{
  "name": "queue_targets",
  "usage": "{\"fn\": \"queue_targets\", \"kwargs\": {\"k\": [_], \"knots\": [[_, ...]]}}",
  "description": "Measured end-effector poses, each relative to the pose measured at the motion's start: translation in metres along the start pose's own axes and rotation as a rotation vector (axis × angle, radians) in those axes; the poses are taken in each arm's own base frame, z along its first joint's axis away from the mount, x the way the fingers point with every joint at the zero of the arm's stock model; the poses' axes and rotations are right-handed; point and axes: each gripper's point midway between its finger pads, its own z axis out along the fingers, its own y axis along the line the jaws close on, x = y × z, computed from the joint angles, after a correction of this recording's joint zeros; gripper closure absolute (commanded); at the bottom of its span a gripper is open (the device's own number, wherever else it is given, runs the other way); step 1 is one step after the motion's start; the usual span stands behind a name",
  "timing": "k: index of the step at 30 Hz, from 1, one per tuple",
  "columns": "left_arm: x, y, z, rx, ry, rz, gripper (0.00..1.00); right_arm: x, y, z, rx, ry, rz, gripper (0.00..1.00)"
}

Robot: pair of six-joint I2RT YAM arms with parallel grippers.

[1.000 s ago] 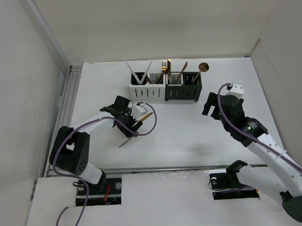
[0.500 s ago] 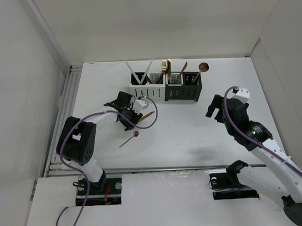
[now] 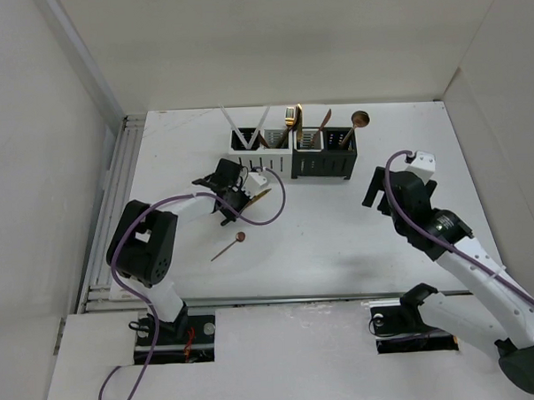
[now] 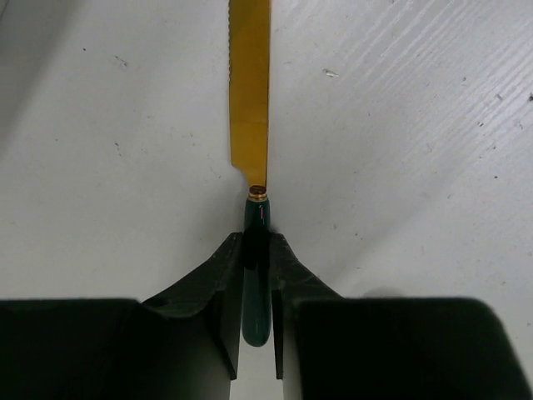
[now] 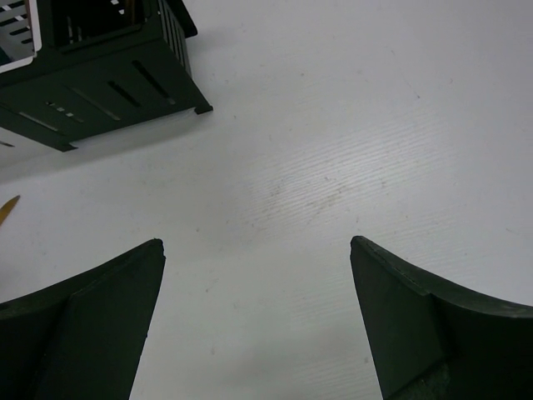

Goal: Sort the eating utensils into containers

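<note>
Left gripper (image 3: 234, 194), just beyond the copper spoon (image 3: 231, 246) that lies alone on the table (image 3: 340, 250) nearest the arm bases, is clamped on the gold knife (image 4: 250, 92). In the left wrist view its black fingers (image 4: 226, 279) pinch the knife's dark green handle close to the blade end, with the rounded butt of the handle showing between them. Past a small gold collar the flat blade runs straight away from the fingers, its serrated edge on the left. Whether the blade rests on the table or hangs just above it I cannot tell. From above, the blade tip points up and to the right, stopping near the front of the white caddies.

To the right, well apart from the knife, the right gripper (image 5: 256, 279) hovers over bare table with its jaws spread wide and nothing between them. A corner of the black caddies (image 5: 108, 79) lies beyond it to the left.

Farthest back stand the containers (image 3: 294, 166), four slotted caddies joined in a row: two white caddies (image 3: 261, 167) on the left, two black on the right. White sticks (image 3: 235, 129) lean out of the white ones, a gold fork (image 3: 291, 118) rises near the middle of the row, and a slim copper piece (image 3: 324, 122) and a round-bowled copper spoon (image 3: 359, 119) stand in the black ones.
</note>
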Motion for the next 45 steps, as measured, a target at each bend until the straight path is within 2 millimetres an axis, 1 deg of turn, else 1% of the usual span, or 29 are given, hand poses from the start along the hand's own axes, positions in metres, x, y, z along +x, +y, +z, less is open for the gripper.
{"fn": "queue_targets", "kwargs": {"k": [5, 9, 11, 13, 16, 20, 23, 25, 27, 28, 29, 31, 34, 36, 39, 41, 42, 43, 45], "knots": [[-0.001, 0.001, -0.001, 0.001, 0.004, 0.02, 1.0, 0.002, 0.0, 0.009, 0.028, 0.003, -0.038, 0.03], [0.0, -0.004, -0.008, 0.045, 0.031, 0.061, 1.0, 0.002, 0.004, 0.017, 0.036, 0.001, -0.064, 0.03], [-0.008, -0.003, -0.016, 0.059, 0.028, 0.098, 1.0, 0.0, 0.008, 0.021, 0.031, -0.006, -0.069, 0.03], [-0.024, 0.0, -0.026, 0.073, -0.005, 0.153, 1.0, -0.003, 0.012, 0.026, 0.021, -0.016, -0.069, 0.03], [-0.062, 0.001, -0.047, 0.095, -0.094, 0.25, 1.0, -0.008, 0.014, 0.035, 0.017, -0.026, -0.061, 0.03], [-0.114, -0.009, -0.075, 0.134, -0.23, 0.345, 1.0, -0.014, 0.009, 0.049, 0.04, -0.025, -0.052, 0.03], [-0.164, -0.019, -0.101, 0.166, -0.368, 0.383, 1.0, -0.018, 0.004, 0.057, 0.053, -0.018, -0.044, 0.03], [-0.204, -0.023, -0.12, 0.176, -0.48, 0.388, 1.0, -0.024, 0.002, 0.06, 0.057, -0.021, -0.034, 0.03], [-0.246, -0.02, -0.132, 0.177, -0.594, 0.367, 1.0, -0.032, 0.001, 0.062, 0.058, -0.03, -0.024, 0.03], [-0.265, -0.017, -0.135, 0.178, -0.641, 0.341, 1.0, -0.037, 0.001, 0.064, 0.06, -0.035, -0.019, 0.03], [-0.287, -0.013, -0.135, 0.178, -0.702, 0.311, 1.0, -0.041, 0.001, 0.066, 0.063, -0.039, -0.014, 0.03], [-0.317, -0.006, -0.126, 0.176, -0.79, 0.258, 1.0, -0.051, 0.002, 0.069, 0.071, -0.046, -0.011, 0.03], [-0.339, -0.002, -0.094, 0.208, -0.861, 0.15, 1.0, -0.063, 0.005, 0.073, 0.077, -0.056, -0.01, 0.03], [-0.347, -0.001, -0.072, 0.229, -0.892, 0.083, 1.0, -0.07, 0.004, 0.074, 0.085, -0.059, -0.015, 0.03], [-0.349, 0.001, -0.043, 0.257, -0.913, -0.028, 1.0, -0.077, -0.001, 0.073, 0.103, -0.053, -0.031, 0.03], [-0.349, 0.001, -0.032, 0.268, -0.925, -0.082, 1.0, -0.083, -0.003, 0.073, 0.113, -0.049, -0.042, 0.03], [-0.351, 0.003, -0.033, 0.264, -0.944, -0.107, 1.0, -0.085, -0.003, 0.072, 0.116, -0.045, -0.048, 0.03], [-0.349, 0.003, -0.028, 0.265, -0.945, -0.127, 1.0, -0.088, -0.005, 0.07, 0.12, -0.043, -0.055, 0.03], [-0.352, 0.006, -0.029, 0.253, -0.975, -0.155, 1.0, -0.093, -0.005, 0.068, 0.122, -0.044, -0.069, 0.03]]}}
